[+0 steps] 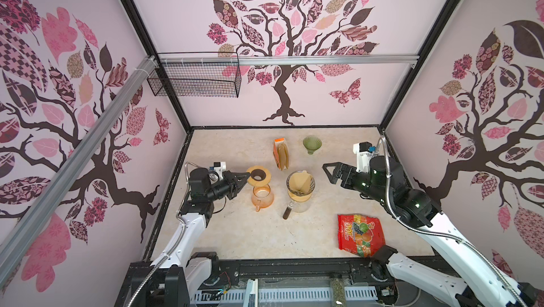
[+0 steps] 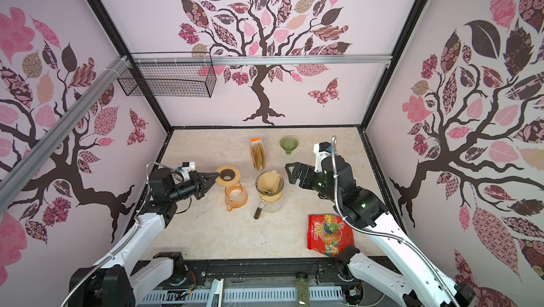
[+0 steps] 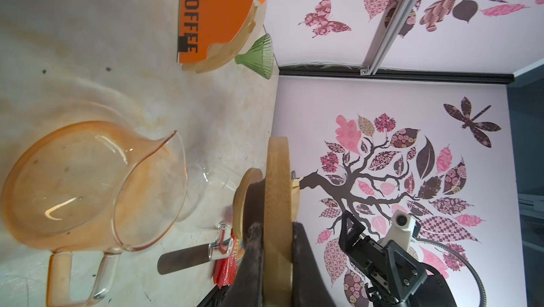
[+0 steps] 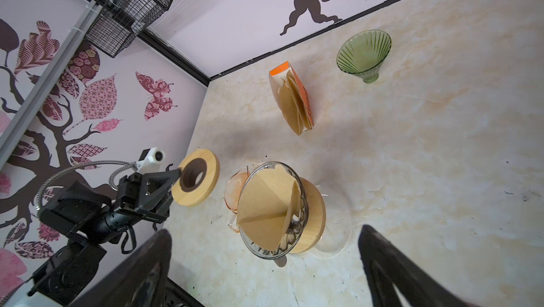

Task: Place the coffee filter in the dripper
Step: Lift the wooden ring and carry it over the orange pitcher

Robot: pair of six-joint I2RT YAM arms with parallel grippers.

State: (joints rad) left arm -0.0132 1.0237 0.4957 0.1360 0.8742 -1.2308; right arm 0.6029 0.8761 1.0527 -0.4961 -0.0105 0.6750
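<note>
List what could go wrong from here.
1. The left gripper pinches the wooden ring by its edge beside the orange carafe; a slip could send it onto the glass.
2. The filter looks half opened in the glass dripper; a nudge might tip it out.
3. The right gripper, jaws open, is near the glass dripper and could topple it.

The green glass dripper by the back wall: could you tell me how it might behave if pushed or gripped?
The green dripper stands on a narrow foot under a wide rim, so a push would probably tip it. Its ribbed glass looks rigid, likely slippery and breakable.
</note>
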